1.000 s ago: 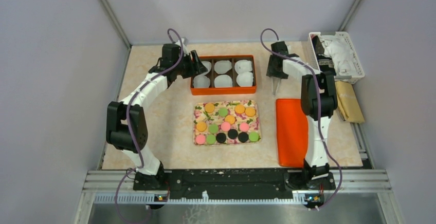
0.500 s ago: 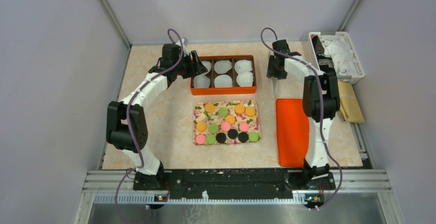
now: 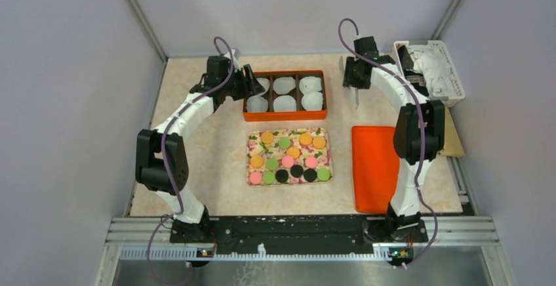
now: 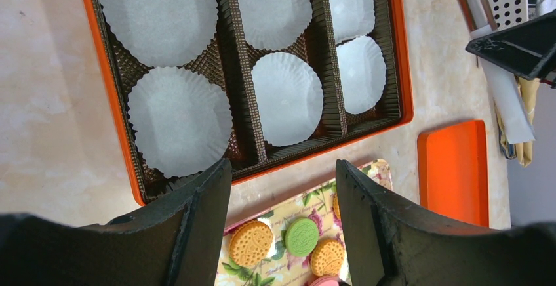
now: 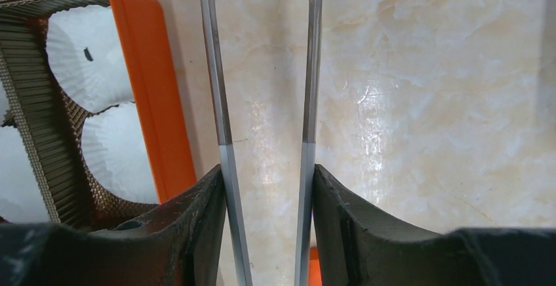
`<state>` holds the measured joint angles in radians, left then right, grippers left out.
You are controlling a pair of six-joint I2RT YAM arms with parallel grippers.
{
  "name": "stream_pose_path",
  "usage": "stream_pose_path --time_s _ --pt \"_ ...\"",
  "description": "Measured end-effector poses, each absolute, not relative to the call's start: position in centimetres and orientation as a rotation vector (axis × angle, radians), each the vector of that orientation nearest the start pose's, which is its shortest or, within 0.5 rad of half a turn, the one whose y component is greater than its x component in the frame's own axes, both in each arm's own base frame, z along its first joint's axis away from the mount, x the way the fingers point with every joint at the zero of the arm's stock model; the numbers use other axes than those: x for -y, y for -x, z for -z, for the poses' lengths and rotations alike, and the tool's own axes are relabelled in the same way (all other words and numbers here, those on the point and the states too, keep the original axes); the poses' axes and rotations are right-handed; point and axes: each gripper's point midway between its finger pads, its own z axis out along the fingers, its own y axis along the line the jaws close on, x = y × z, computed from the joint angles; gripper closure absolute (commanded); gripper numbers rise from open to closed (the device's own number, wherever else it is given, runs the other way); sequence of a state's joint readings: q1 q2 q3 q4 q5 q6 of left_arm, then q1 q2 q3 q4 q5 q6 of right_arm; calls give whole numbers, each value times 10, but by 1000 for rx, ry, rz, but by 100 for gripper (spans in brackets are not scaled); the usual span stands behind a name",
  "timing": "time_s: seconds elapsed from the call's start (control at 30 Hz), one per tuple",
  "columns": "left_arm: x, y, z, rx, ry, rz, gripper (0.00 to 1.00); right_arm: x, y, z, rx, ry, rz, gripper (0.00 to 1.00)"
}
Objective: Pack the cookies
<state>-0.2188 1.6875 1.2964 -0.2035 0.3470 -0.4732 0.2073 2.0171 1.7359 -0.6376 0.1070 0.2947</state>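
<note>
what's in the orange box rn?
Orange box holds six white paper cups, two per compartment; no cookies inside. Whatever's under the cups is covered.

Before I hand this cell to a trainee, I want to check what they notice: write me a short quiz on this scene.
1. How many black cookies lie on the floral tray?
2. True or false: none of the six paper cups in the orange box holds a cookie.
3. The right gripper holds: A a cookie, B metal tongs, C a paper cup.
Key: 1 three; 2 true; 3 B.
</note>
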Motion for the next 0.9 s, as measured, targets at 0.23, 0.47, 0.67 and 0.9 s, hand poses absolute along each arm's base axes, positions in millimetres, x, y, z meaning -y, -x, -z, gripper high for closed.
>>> stream_pose_path --time_s 0.23,0.47,0.67,0.9 --pt "179 -444 -177 -2227 75 769 34 -99 -486 -150 -2443 -127 -84 49" --pt "179 -443 -177 -2226 74 770 34 -99 -482 -159 -2432 -124 -78 50" --pt "179 -443 -178 -2226 74 770 34 -98 -477 -156 -2446 -124 -64 54" --pt "177 -443 -183 -2216 84 760 34 -106 -457 -173 -2419 -76 -17 54"
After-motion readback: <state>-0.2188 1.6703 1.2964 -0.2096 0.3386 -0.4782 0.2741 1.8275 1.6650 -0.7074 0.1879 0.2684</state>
